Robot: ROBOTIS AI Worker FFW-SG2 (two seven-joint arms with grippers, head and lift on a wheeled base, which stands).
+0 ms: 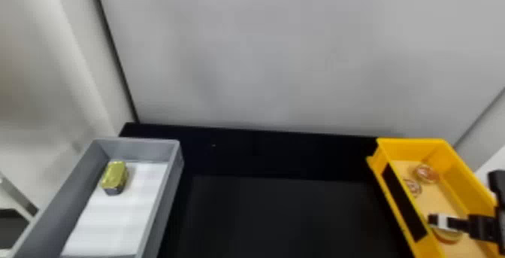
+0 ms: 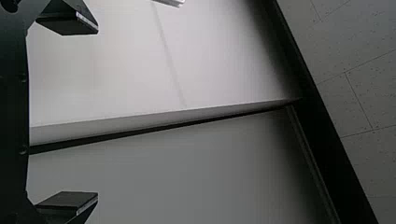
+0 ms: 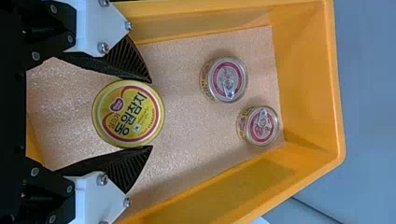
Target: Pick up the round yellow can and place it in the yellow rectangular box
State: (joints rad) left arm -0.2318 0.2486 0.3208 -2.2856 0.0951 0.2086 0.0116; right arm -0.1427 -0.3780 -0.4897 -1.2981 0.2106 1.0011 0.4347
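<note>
Biggest thing first: a pale wall [image 1: 281,50] stands beyond the right tool [image 1: 443,222], with the black counter [image 1: 285,212] stretching off to that tool's left. Well apart on the same side there's a gray box [image 1: 169,197] with a white liner [image 1: 112,219] in it. The yellow rectangular box [image 1: 409,150] is around the right tool, which is down between its walls over a tan liner [image 1: 432,204]. The left tool [image 2: 97,113] is spread wide with nothing between its fingers, and it's got pale panels ahead of it. The right tool is letting go of the round yellow can [image 3: 144,116], one ribbed black finger on each side, printed lid facing its wrist camera, so yeah, the can's inside the yellow box. Way over to the right tool's left, a gold rectangular tin [image 1: 114,176] sits on the white liner near the gray box's far end. Smallest stuff: two little pull-tab cans past the right tool's fingertips, a nearer one [image 3: 229,79] and a farther one [image 3: 261,126], close together but not touching.
</note>
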